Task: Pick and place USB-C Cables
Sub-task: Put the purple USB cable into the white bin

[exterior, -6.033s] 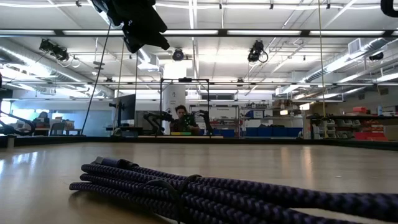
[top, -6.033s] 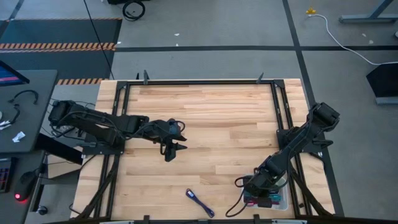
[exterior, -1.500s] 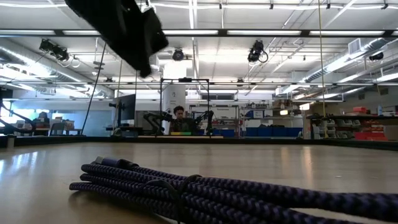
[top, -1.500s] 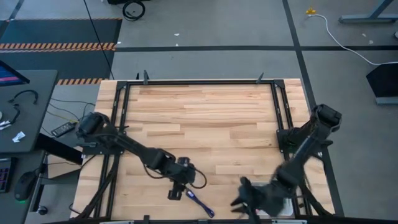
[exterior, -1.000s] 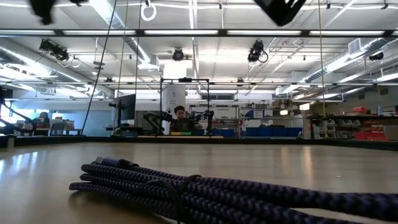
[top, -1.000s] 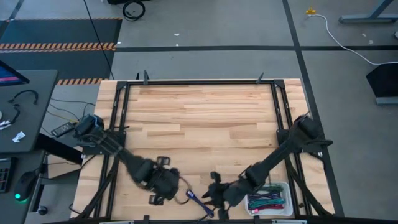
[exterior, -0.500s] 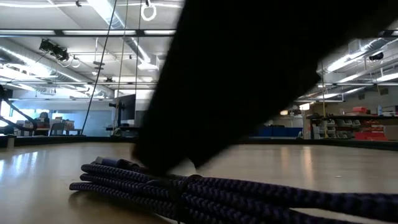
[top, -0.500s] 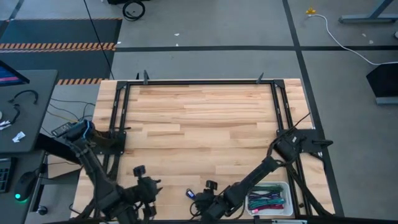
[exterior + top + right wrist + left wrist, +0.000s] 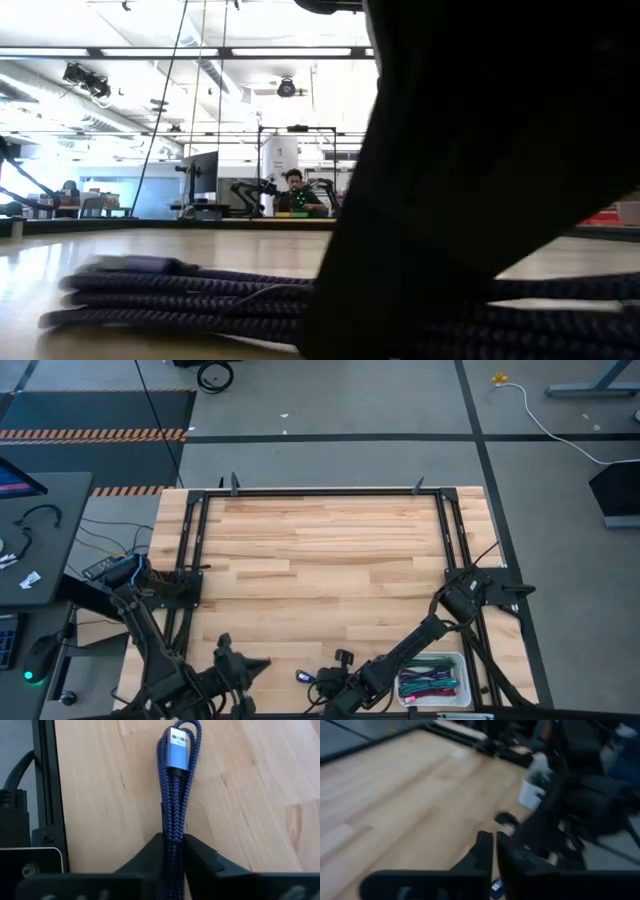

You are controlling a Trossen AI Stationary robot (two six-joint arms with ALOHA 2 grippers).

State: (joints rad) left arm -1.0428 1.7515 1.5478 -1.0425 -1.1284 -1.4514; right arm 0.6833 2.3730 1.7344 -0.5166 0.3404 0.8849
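A blue braided USB-C cable bundle (image 9: 175, 785) lies on the wooden table near its front edge, also in the low view (image 9: 190, 295) and the high view (image 9: 302, 676). My right gripper (image 9: 172, 840) is shut on it, reaching in from the right (image 9: 322, 680). My left gripper (image 9: 494, 837) is shut on nothing and hovers at the near left (image 9: 255, 663), a little left of the cable. Several coloured cables (image 9: 428, 685) lie in a white tray (image 9: 452, 660) at the near right. My right gripper pinches the blue bundle between its two fingers around its middle. The fingers come slanting from the table's right and lie along the bundle. The bundle runs both ways from them on the wood, its silver-blue plug end (image 9: 179, 740) farthest away.
Black frame rails (image 9: 190, 560) run along the table's left, right and far sides. One rail (image 9: 47, 795) lies close beside the cable. Bare wood (image 9: 320, 560) fills the table's middle and far part. A person sits far off in the room (image 9: 292, 190).
My right gripper has swung from the tray toward the table's left and come down on the blue cable. In the low view the bundle has shifted since half a second ago, its free end now lower and farther left. My left gripper has drawn back toward the near-left corner.
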